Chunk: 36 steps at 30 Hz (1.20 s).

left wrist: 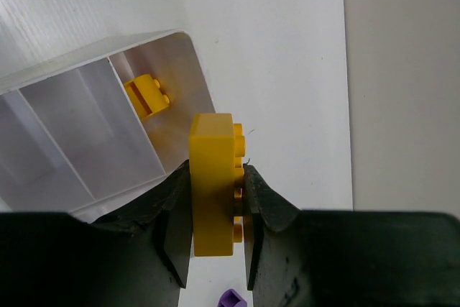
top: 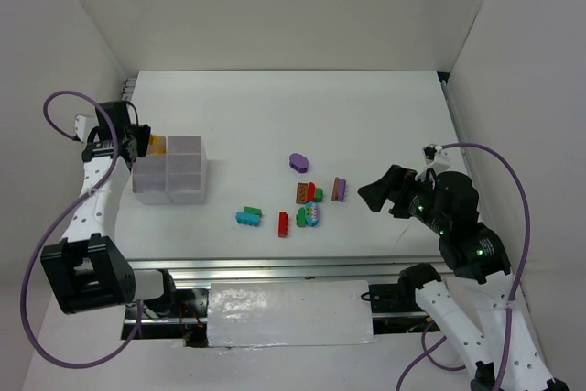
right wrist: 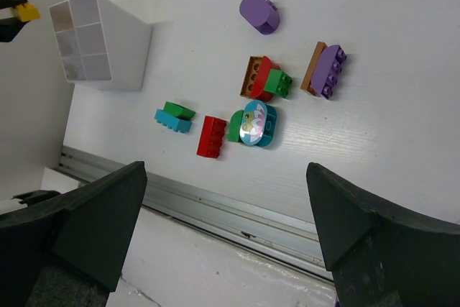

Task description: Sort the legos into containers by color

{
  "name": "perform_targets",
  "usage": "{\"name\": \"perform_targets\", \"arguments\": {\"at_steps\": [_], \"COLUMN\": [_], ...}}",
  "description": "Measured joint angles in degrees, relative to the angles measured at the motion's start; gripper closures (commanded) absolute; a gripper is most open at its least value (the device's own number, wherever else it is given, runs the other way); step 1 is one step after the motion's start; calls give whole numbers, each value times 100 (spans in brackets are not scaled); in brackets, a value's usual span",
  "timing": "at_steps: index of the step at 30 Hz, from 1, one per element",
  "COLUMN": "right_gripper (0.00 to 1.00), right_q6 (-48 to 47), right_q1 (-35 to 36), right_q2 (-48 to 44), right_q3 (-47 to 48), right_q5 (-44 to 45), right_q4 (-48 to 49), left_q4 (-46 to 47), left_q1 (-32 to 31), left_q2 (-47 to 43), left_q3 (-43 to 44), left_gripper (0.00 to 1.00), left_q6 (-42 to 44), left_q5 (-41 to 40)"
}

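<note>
Gripping a yellow brick (left wrist: 212,149) in the closed left pincer (left wrist: 215,177) beside the white tray (left wrist: 108,44) holding a second yellow brick (left wrist: 147,95); right pincer (right wrist: 226,177) wide open, empty.

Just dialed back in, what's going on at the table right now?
The left pincer is shut on a yellow brick, holding it just outside the white tray's corner compartment, where another yellow brick already lies. The right pincer hangs open and empty near the loose bricks on the table.

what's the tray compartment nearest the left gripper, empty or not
Not empty: one yellow brick lies inside that compartment, seen from the left wrist.
</note>
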Motion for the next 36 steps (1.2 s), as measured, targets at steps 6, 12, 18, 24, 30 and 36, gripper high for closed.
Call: {"name": "perform_targets", "arguments": {"at_steps": [6,12,18,24,30,36], "right_gripper": [0,0,0,0,0,1], "right_q6": [0,-11,-11,-11,-13,-11], "right_q1": [2,2,2,2,11,39], "right_q2": [-11,-11,-11,-7,-7,-7], "right_q3": [0,0,-11,-13,-13,-28], "right_q5": [-2,-15,-24,-42,-42,-44], "right_q4": [11,37,57,68,70,76], "left_q4": [243,472,625,831,960,1038], "left_q1": [105,208,254,328,400,402], "left_q2": [372,533,533,542,667,588], "left_q3": [-24,-155,-332,-588,-612,-610], "left_gripper": [94,83,69,52,33,32], "left_q6": [-74,-129,-129,-129,-120,-109], "left_q5": [68,107,109,197,348,365]}}
